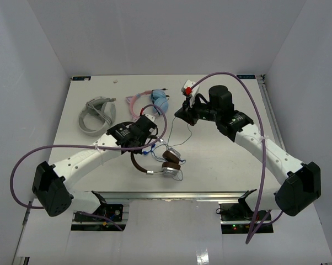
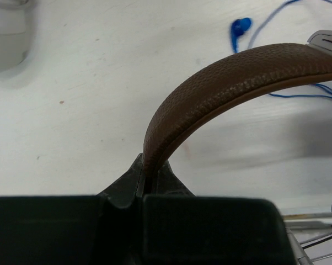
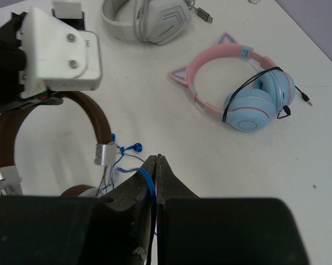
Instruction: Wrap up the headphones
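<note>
The brown headphones [image 1: 169, 164] lie at the table's middle, with silver cups and a dark brown headband [image 1: 137, 163]. My left gripper [image 1: 142, 143] is shut on the headband; in the left wrist view the band [image 2: 226, 77] arches out from between the closed fingers [image 2: 145, 167]. My right gripper [image 1: 181, 115] is behind the headphones and right of the left gripper. It is shut on the thin blue cable [image 3: 148, 180], which runs down to the headphones [image 3: 102, 132]. The cable's blue earbuds lie on the table.
A pink cat-ear pair with light blue cups [image 1: 155, 101] lies behind the grippers and also shows in the right wrist view [image 3: 237, 83]. A grey-white pair [image 1: 96, 115] lies at the back left. The table's front edge [image 1: 171, 193] runs just below the headphones.
</note>
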`<action>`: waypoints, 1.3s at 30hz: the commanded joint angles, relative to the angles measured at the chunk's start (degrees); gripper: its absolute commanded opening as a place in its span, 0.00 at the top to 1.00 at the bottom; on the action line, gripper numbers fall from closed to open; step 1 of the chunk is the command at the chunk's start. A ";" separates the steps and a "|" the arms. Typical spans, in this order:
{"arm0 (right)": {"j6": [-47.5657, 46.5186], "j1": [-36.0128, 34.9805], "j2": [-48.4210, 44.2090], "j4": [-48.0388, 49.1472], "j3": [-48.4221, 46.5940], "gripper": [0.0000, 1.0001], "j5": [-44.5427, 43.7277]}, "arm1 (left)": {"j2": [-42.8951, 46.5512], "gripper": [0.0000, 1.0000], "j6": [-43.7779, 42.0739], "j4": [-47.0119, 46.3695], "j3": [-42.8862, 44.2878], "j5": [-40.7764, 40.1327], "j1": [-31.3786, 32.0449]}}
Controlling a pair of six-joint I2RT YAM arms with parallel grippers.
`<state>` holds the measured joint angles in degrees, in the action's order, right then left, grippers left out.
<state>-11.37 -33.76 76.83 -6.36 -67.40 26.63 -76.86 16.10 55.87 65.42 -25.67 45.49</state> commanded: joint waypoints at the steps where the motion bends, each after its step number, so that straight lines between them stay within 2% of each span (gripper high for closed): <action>1: 3.27 0.18 -3.21 -0.09 -0.26 0.92 6.36 | -1.64 1.00 7.13 2.23 4.13 -12.47 -1.11; 8: 8.99 -0.27 -5.76 7.39 4.68 0.92 19.42 | -4.68 1.00 9.56 3.32 10.84 -15.08 -4.97; 14: 12.22 -2.23 -7.54 10.20 6.71 0.92 21.51 | -6.68 1.00 12.87 6.06 15.85 -21.04 -7.20; 19: 17.20 -6.17 -9.69 15.61 10.70 0.92 21.31 | -6.71 1.00 14.05 4.49 18.54 -19.12 -10.10; 25: 19.72 -11.06 -9.61 23.15 17.55 0.92 14.45 | -4.78 1.00 14.98 1.25 22.08 -14.58 -11.95; 33: 19.62 -15.27 -8.14 26.81 20.21 0.92 2.64 | -0.47 1.00 18.69 -2.18 21.15 -10.14 -14.38; 39: 19.54 -16.48 -8.17 29.06 23.23 0.92 -6.38 | 4.74 1.00 19.91 -4.62 18.72 -3.70 -15.91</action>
<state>7.56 -49.53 68.79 17.25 -46.52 28.77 -78.97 32.93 56.29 84.10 -34.35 30.62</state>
